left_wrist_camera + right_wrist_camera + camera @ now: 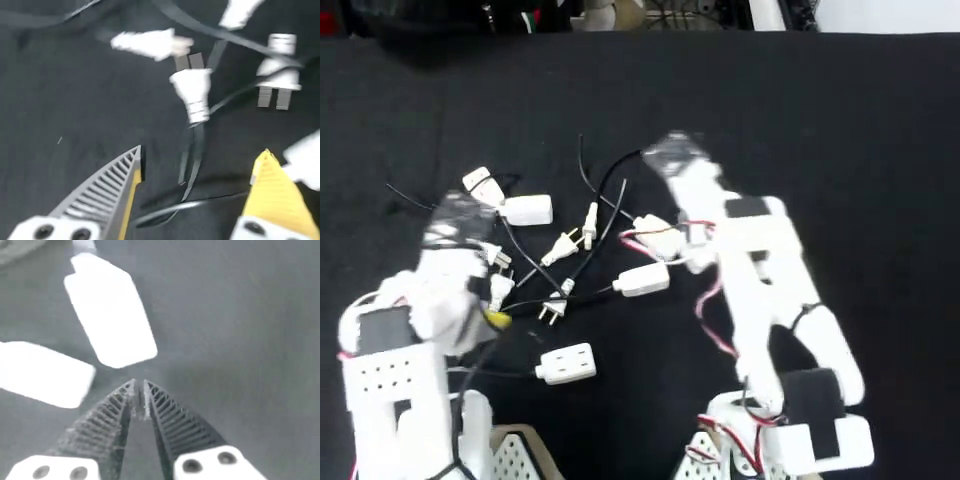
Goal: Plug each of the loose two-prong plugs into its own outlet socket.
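Observation:
Several white two-prong plugs on black cords lie tangled left of centre, among them one plug (565, 246) and another (554, 311). White outlet sockets lie around them: two (528, 210) at the left, two (658, 237) (642, 280) in the middle, one (567, 363) nearer the front. My left gripper (197, 160) (493, 305) hangs open just above the cloth, its yellow finger (272, 192) and grey finger (112, 182) either side of the cord behind a plug (192, 87). A second plug (277, 75) lies beyond. My right gripper (138, 386) is shut on nothing, tips just short of two sockets (110, 310) (42, 372).
The black cloth (840, 150) covers the whole table. The right arm (755, 270) stretches from the front edge over the middle sockets, red wires (712, 310) looping beside it. Loose black cords (605, 195) cross the plug pile. Clutter lines the table's far edge.

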Robot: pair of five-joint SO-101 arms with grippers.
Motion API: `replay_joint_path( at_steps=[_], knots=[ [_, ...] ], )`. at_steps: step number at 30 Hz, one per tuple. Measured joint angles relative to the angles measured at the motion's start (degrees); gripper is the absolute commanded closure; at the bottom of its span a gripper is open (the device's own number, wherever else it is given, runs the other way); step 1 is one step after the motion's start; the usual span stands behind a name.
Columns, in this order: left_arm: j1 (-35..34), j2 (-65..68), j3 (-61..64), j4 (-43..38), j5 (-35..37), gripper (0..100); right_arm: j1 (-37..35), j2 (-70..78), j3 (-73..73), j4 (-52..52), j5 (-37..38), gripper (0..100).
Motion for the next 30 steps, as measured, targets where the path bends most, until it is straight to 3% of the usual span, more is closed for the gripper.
replay_joint_path(
  at_steps=[4, 7, 15, 25, 30],
  knots=[
    [-9.1, 0.0, 1.8, -0.3, 0.1, 68, -5.9, 0.3, -8.1, 4.1, 0.3, 88.5],
    [-13.1, 0.0, 7.3, -4.4, 0.0, 74, -10.3, 3.3, -13.5, 5.9, -0.6, 88.1],
    [-14.8, 0.0, 21.4, -15.8, -0.1, 76, -15.2, 18.8, -27.2, 6.0, 2.4, 87.8],
    [-14.8, -0.2, 24.0, -20.0, -0.1, 76, -15.4, 41.8, -56.2, 13.9, -34.6, 87.8],
    [-14.8, -0.2, 24.1, -21.1, 0.0, 76, -15.5, 52.9, -73.1, 23.8, -40.1, 87.8]
  ],
)
